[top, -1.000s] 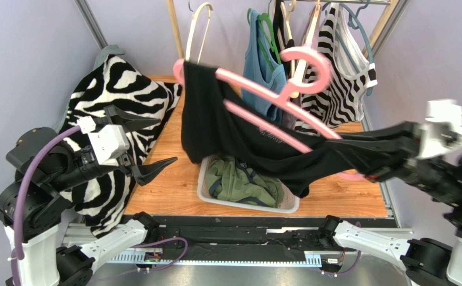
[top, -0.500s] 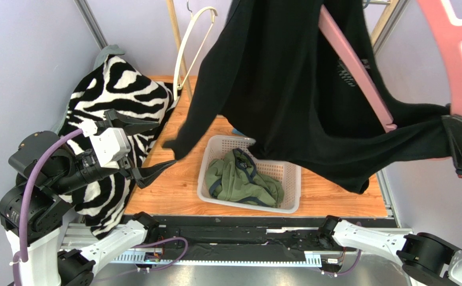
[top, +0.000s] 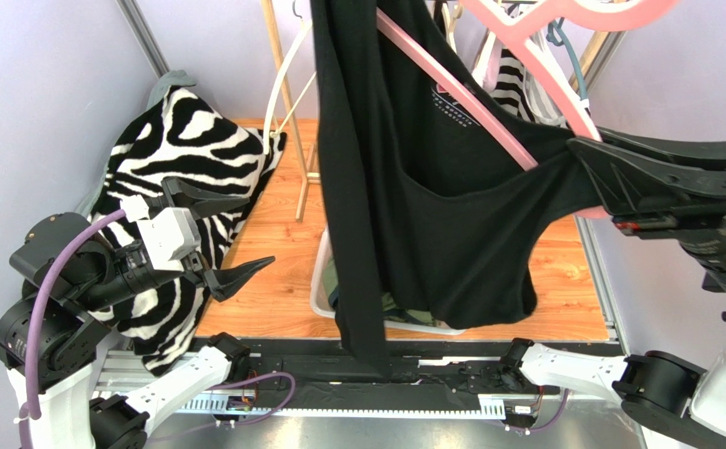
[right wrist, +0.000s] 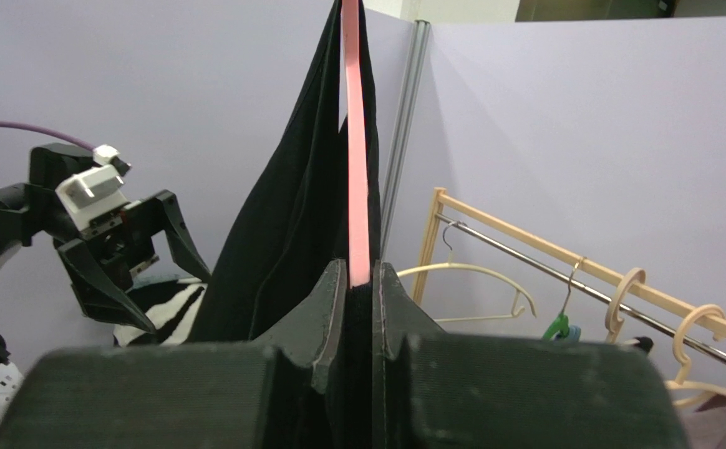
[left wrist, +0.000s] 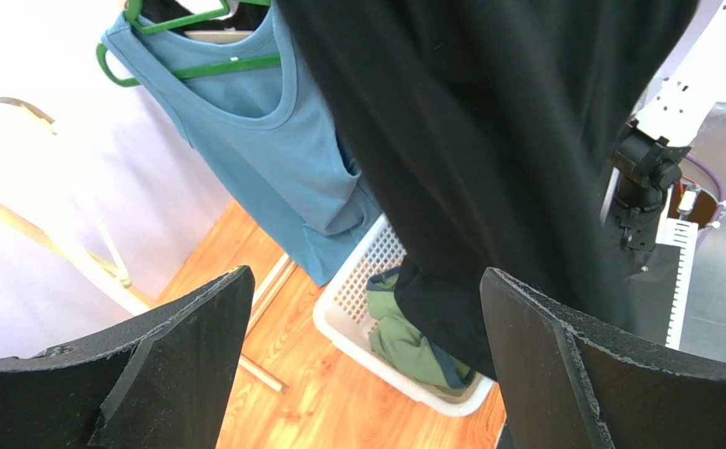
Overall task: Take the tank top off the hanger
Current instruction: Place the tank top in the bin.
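Black tank top draped on pink hanger, hanger clamped in right tool, left tool apart nearby

The tank top hides part of the white basket.

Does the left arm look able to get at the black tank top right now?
Probably yes: the left gripper is open and faces the tank top's hanging edge, with nothing visible between them.
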